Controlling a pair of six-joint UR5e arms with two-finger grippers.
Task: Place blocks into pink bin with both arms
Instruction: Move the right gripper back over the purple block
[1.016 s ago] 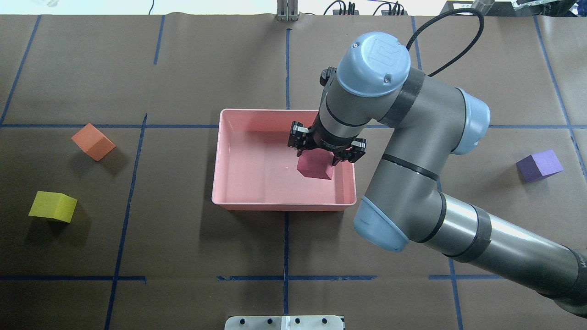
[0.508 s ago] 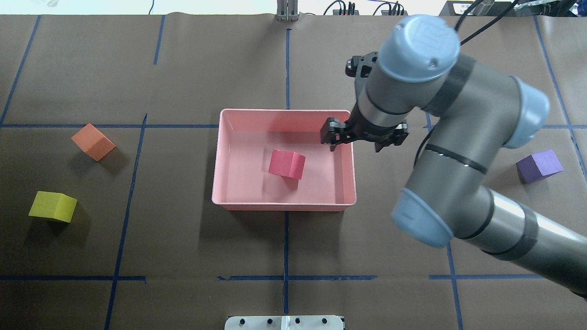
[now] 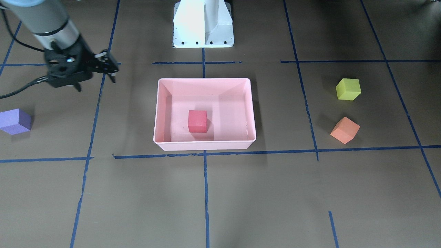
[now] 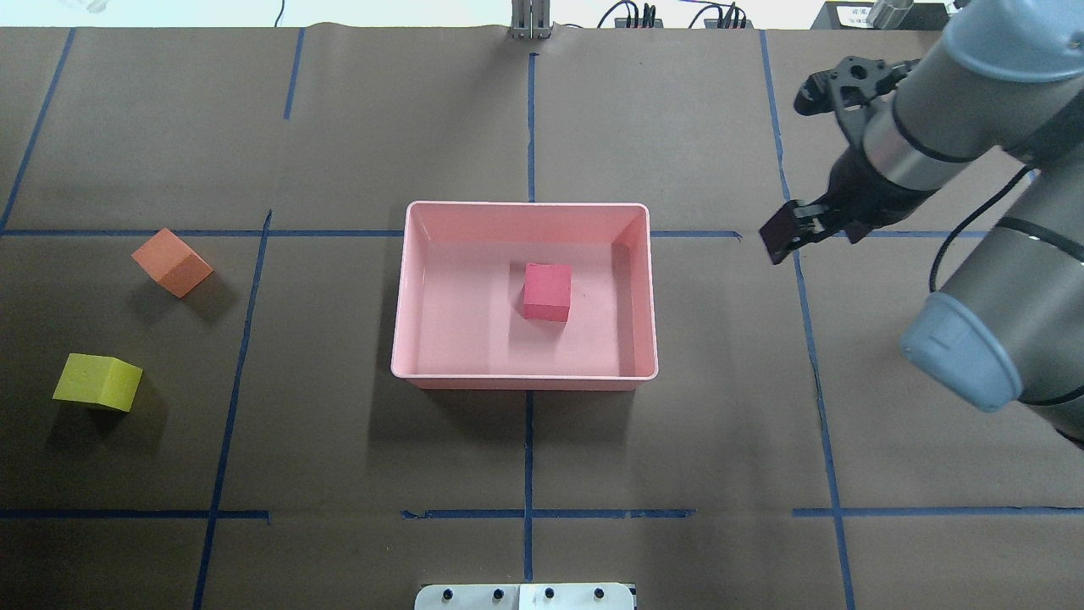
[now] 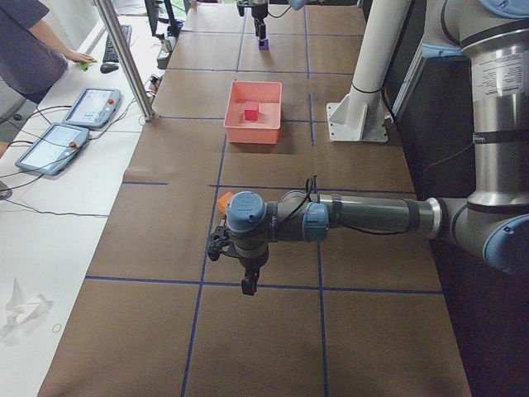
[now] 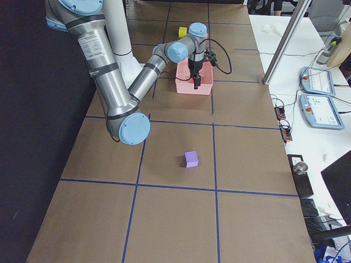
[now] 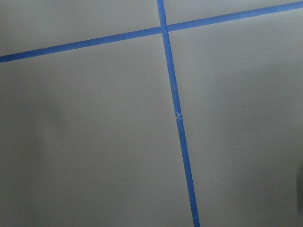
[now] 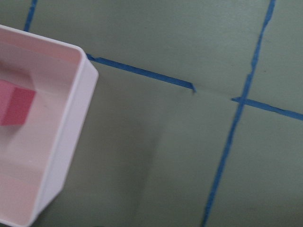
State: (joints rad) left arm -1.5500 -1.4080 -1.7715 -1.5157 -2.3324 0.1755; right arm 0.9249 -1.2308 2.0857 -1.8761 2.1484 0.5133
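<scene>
The right arm (image 4: 974,254) came in from the overhead view's right edge, bent sharply at the elbow, with its wrist turned down so the right tool (image 3: 95,82) hung above the desk (image 4: 677,424), well clear of the pink bin (image 4: 525,206) on its right-hand side. Its jaws stood wide apart with nothing between them. The left arm (image 5: 364,217) (seen only from the side camera) lay stretched out low and nearly level over the desk, its wrist bent down and the left tool (image 5: 245,279) pointing at the blue tape lines; whether that tool was open or closed I could not tell. There were two arms, one bin and four blocks. One of them, the red block (image 4: 546,291), sat flat on the bin's floor, a little right of centre and touching no wall. The other three lay out on the desk: the orange block (image 4: 172,262) and the yellow-green block (image 4: 97,382) near each other on the left side, and the purple block (image 3: 14,121) alone on the right side.
</scene>
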